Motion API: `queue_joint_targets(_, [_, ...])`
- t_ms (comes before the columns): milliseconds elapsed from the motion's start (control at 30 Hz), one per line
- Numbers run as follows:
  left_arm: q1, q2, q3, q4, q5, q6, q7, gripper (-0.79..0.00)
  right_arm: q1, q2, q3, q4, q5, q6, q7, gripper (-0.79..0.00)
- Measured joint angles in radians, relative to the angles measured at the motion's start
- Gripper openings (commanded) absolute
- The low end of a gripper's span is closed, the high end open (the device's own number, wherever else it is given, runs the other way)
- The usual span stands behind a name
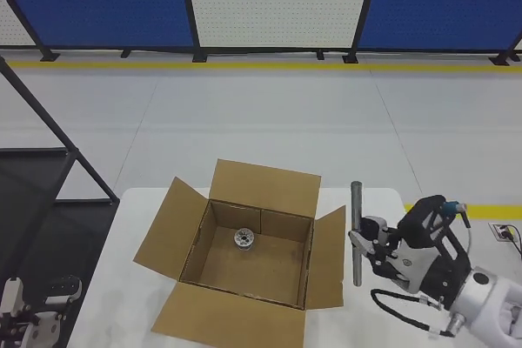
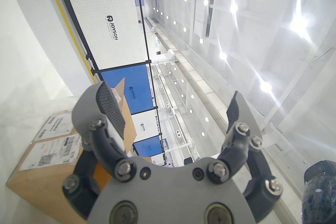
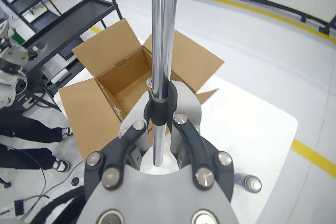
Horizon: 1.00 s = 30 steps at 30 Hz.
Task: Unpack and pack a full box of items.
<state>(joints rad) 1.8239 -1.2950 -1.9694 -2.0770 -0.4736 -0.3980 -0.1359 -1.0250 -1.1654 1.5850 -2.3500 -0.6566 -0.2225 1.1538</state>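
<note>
Fingers (image 3: pixel 173 100) of my right gripper (image 3: pixel 161 104) are clamped on a shiny metal rod (image 3: pixel 163 25) around its middle. Just beyond stands the open cardboard box (image 3: pixel 86 104), a small round part (image 1: pixel 244 237) inside. My left gripper (image 2: pixel 170 99) is spread apart.

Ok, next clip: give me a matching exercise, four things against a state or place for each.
Things:
1. metal rod
2. cardboard box
3. small round part
4. left claw

States or places:
A. open, holding nothing
B. lying on the box floor
C. flaps folded outward
D. clamped in the right claw

Pairs: 1-D, 2-C, 3-B, 4-A.
</note>
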Motion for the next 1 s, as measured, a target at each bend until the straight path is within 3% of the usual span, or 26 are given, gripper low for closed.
queue_joint_targets(233, [0.000, 0.000, 0.000, 0.000, 0.000, 0.000, 0.000, 0.000, 0.158, 0.002, -0.220, 0.000, -0.071, -0.026, 0.074, -0.785])
queue_joint_targets(667, [0.000, 0.000, 0.000, 0.000, 0.000, 0.000, 0.000, 0.000, 0.155, 0.002, -0.208, 0.000, -0.070, -0.027, 0.072, -0.785])
queue_joint_targets(833, [0.000, 0.000, 0.000, 0.000, 0.000, 0.000, 0.000, 0.000, 0.152, 0.005, -0.237, 0.004, -0.099, -0.055, 0.007, -0.785])
queue_joint_targets(1000, [0.000, 0.000, 0.000, 0.000, 0.000, 0.000, 0.000, 0.000, 0.326, -0.011, -0.404, 0.124, -0.131, 0.005, 0.070, -0.785])
